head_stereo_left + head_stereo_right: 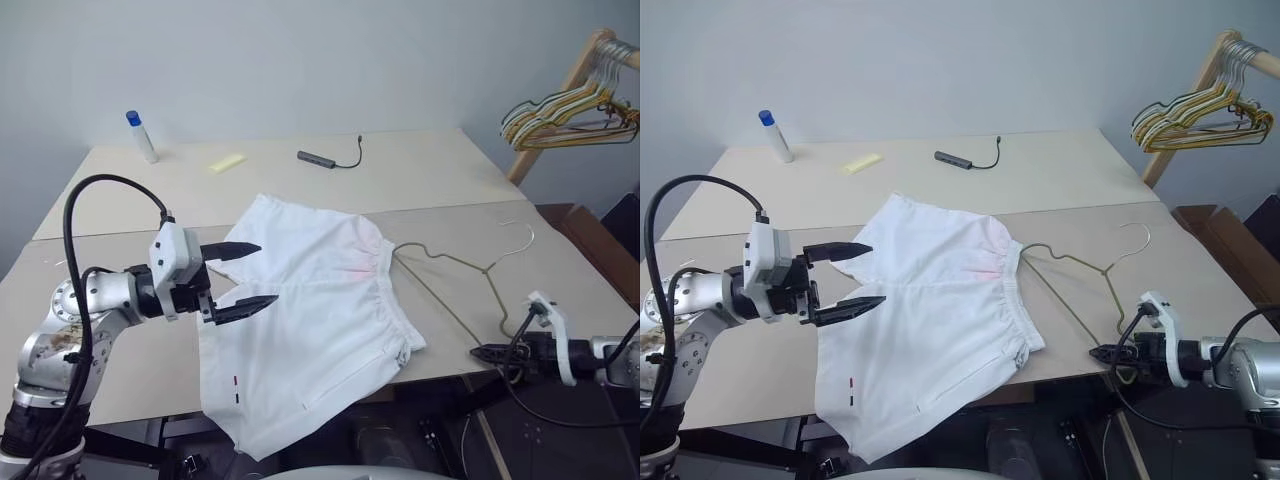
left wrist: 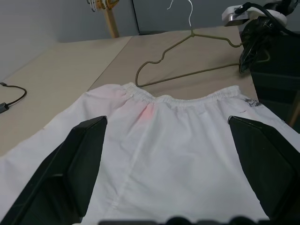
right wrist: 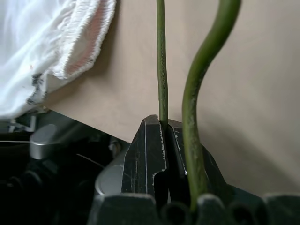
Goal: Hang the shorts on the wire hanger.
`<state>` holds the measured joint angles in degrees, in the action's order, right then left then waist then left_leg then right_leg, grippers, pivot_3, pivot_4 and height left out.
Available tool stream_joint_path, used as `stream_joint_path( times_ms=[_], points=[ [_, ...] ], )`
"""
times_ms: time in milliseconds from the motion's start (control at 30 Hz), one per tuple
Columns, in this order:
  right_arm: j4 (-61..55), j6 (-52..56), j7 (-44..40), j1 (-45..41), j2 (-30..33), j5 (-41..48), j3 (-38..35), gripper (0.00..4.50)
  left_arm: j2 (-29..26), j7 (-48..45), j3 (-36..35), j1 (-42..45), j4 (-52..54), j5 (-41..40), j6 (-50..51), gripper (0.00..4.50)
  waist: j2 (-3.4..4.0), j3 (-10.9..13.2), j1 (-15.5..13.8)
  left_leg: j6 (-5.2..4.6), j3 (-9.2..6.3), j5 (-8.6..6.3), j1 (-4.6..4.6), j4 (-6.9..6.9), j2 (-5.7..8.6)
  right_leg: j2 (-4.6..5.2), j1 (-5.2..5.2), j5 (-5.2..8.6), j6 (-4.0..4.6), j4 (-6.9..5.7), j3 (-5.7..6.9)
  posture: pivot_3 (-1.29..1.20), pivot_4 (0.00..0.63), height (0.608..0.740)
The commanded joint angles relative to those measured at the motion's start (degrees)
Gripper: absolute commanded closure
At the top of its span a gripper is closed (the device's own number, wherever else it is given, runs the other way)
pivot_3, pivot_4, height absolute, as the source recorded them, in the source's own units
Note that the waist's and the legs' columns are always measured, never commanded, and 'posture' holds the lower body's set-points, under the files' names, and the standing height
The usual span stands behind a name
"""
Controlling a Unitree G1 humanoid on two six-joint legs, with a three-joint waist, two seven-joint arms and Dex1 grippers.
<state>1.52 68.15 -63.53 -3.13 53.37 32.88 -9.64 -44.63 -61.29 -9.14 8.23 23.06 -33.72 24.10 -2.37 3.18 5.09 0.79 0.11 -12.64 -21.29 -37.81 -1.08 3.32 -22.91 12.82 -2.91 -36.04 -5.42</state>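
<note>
The white shorts (image 1: 310, 320) lie flat on the table, waistband to the right, one leg hanging over the front edge. My left gripper (image 1: 267, 272) hovers open well above their left side, one finger on each side of the crotch seam and nothing between them. The thin olive wire hanger (image 1: 450, 262) lies on the table right of the waistband, its near end touching the gathered elastic and its hook (image 1: 520, 235) pointing away. At the table's front right edge my right gripper (image 1: 482, 352) is shut on the hanger's wire (image 3: 161, 56), pinched between the fingertips.
A blue-capped bottle (image 1: 141, 135), a yellow slip (image 1: 227, 162) and a grey adapter with cable (image 1: 320, 158) lie at the back of the table. A bunch of coloured hangers (image 1: 570, 110) hangs on a wooden rack at the far right. A brown box (image 1: 590, 240) stands beyond the table's right edge.
</note>
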Motion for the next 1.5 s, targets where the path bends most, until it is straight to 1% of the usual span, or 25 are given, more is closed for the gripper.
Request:
stream_joint_path(
  times_ms=[33,133,267,433,567,800,900,967,1100,1300,1500],
  points=[
    [-0.62,1.11,0.01,-0.84,0.74,1.59,0.32,4.5,-0.33,-0.2,0.25,1.66,1.02,-0.99,0.03,0.02,0.0,0.0,-0.26,0.0,0.0,0.0,-0.01,0.0,0.0,0.0,-0.01,0.0,0.0,0.0,-0.01,0.01,0.0,0.74],
    [0.85,2.09,0.92,-1.32,0.68,2.06,-1.22,4.5,-0.3,-0.33,0.27,1.92,0.62,-1.02,-0.16,0.02,0.0,0.0,-0.69,0.0,0.01,0.0,-0.02,0.0,0.0,0.0,-0.03,0.0,-0.01,0.0,-0.02,0.02,0.0,0.74],
    [2.18,1.66,0.41,0.46,1.84,2.96,-3.43,4.5,-0.25,-0.33,-0.1,1.77,0.52,-1.3,-0.35,0.02,0.0,0.0,-1.32,0.0,0.02,0.0,-0.01,0.0,0.0,-0.01,-0.04,0.0,-0.01,0.0,-0.02,0.02,0.0,0.74],
    [-2.22,1.76,-0.95,4.4,3.12,5.25,-4.32,4.5,0.22,0.69,-1.1,1.94,0.58,-2.78,0.67,0.02,0.0,0.0,-2.21,0.0,0.02,0.0,-0.09,0.0,0.0,0.0,-0.11,0.0,-0.01,0.01,-0.01,0.02,0.0,0.74],
    [-2.13,0.54,-0.46,4.18,2.91,5.17,-3.27,4.5,-0.09,0.84,-1.07,1.98,0.24,-3.2,0.79,0.02,0.0,0.0,-2.24,0.0,0.05,0.0,-0.07,0.0,-0.01,-0.01,-0.1,0.0,0.0,0.0,-0.03,0.02,0.0,0.74],
    [-2.13,-1.71,-3.84,-0.42,3.56,4.54,2.89,4.5,-0.08,1.09,-0.14,3.87,-1.05,-2.56,0.78,0.02,0.0,0.0,-2.51,0.0,0.05,0.0,-0.09,0.0,-0.01,-0.02,-0.14,0.01,0.0,0.02,-0.02,0.03,0.0,0.74],
    [2.14,-2.69,-3.59,-4.2,3.09,3.31,4.33,4.5,0.12,1.81,-0.56,4.42,-1.34,-3.08,1.41,0.02,0.0,0.0,-2.52,0.0,0.06,0.0,-0.12,0.0,0.0,0.0,-0.14,0.01,0.0,0.05,-0.02,0.03,0.0,0.74],
    [4.0,-3.73,-4.27,-6.63,3.24,2.28,6.5,4.5,-0.17,1.74,-0.89,4.43,-1.12,-4.07,2.43,0.02,0.0,0.0,-2.47,0.0,0.08,0.0,-0.13,0.0,0.01,0.0,-0.15,0.0,-0.01,0.08,-0.04,0.03,0.0,0.74],
    [9.5,-5.67,-4.04,-12.63,1.37,-1.0,11.47,4.5,-0.19,1.34,-0.59,4.84,-1.01,-4.35,2.57,0.02,0.0,0.0,-2.46,0.0,0.07,0.0,-0.14,0.0,-0.01,-0.02,-0.17,0.0,-0.01,0.06,-0.02,0.04,0.0,0.74],
    [14.85,-10.01,-8.93,-18.09,1.4,-6.17,20.05,4.5,-0.45,1.22,-0.26,5.9,-1.75,-3.62,2.02,0.02,0.01,0.0,-2.63,0.0,0.07,0.0,-0.2,0.0,0.0,-0.02,-0.19,-0.01,-0.02,0.08,-0.01,0.05,0.0,0.74],
    [23.78,-13.22,-11.25,-26.32,-1.04,-10.7,23.53,4.5,-0.26,1.24,-0.19,5.5,-1.46,-3.36,1.62,0.02,0.01,0.0,-2.43,-0.01,0.07,0.01,-0.18,0.0,0.0,-0.03,-0.18,-0.03,-0.04,0.07,-0.02,0.06,0.0,0.74]
  ],
)
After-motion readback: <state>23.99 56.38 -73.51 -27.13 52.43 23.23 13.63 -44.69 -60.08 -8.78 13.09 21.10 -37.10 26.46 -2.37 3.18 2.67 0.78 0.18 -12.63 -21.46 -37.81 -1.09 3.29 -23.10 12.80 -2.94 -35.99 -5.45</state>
